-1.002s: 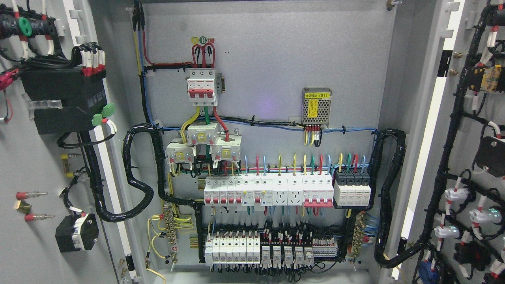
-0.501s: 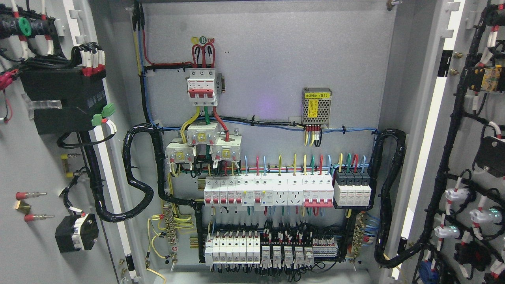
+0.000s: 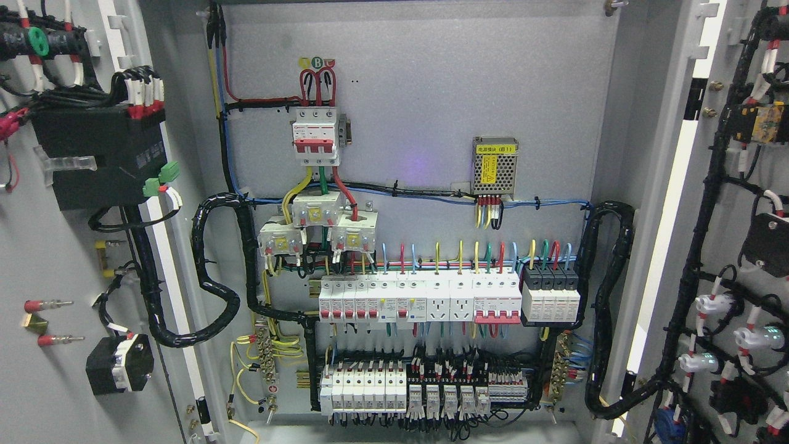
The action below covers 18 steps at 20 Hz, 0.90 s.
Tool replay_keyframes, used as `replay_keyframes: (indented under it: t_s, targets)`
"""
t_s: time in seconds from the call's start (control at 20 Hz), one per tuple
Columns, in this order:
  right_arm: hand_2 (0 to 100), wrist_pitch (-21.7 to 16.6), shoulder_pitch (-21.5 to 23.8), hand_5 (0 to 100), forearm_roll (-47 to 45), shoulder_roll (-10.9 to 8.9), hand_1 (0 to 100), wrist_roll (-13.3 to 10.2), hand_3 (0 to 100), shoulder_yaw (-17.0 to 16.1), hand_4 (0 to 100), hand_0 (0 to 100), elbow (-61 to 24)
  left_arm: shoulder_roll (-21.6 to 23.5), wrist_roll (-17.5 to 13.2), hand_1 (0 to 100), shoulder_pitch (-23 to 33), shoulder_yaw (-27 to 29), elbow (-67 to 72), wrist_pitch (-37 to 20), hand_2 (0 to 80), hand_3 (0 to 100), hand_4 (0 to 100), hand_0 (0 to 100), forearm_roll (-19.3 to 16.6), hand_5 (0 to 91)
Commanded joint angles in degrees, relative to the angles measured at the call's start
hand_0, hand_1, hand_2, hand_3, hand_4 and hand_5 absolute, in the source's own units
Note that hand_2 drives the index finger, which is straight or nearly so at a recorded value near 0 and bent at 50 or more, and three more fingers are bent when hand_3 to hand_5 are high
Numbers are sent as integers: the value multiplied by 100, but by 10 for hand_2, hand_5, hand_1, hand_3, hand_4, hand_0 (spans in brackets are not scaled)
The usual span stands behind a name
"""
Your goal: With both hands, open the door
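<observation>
An electrical cabinet stands wide open, both doors swung outward, with neither robot hand nor arm anywhere in view, so the state of the hands cannot be told. At nine o'clock, the left door shows its grey inner face, carrying a black module with red-and-white wire ends at ten o'clock and a small black unit at eight o'clock. A thick black cable loom loops from this door into the cabinet. At the centre, the grey back panel holds a white three-pole breaker toward eleven o'clock, and a perforated metal power supply with a yellow label just right of centre. Below, toward six o'clock, run a row of white breakers and a lower row of terminals and relays. At three o'clock, the right door hangs open, its inner face lined with black wiring and white lamp backs.
</observation>
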Motion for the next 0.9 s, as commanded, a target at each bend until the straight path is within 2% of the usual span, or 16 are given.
replay_keyframes:
  t_s: [0.0, 0.2, 0.5, 0.85]
  targets:
    - [0, -259, -60, 0, -473, -140, 0, 7, 0, -201, 0, 107, 59, -9, 73, 0, -1, 462, -74, -949, 0, 0, 30, 0, 37, 0]
    - [0, -171, -52, 0, -835, -298, 0, 15, 0, -201, 0, 106, 165, -9, 134, 0, 61, 620, -65, -1230, 0, 0, 30, 0, 160, 0]
    - [0, 75, -52, 0, -1318, -483, 0, 15, 0, -201, 0, 107, 296, 9, 134, 0, 96, 813, -56, -1239, 0, 0, 30, 0, 301, 0]
    - [0, 75, -52, 0, -1406, -615, 0, 15, 0, -210, 0, 107, 481, 27, 134, 0, 166, 963, -39, -1239, 0, 0, 30, 0, 345, 0]
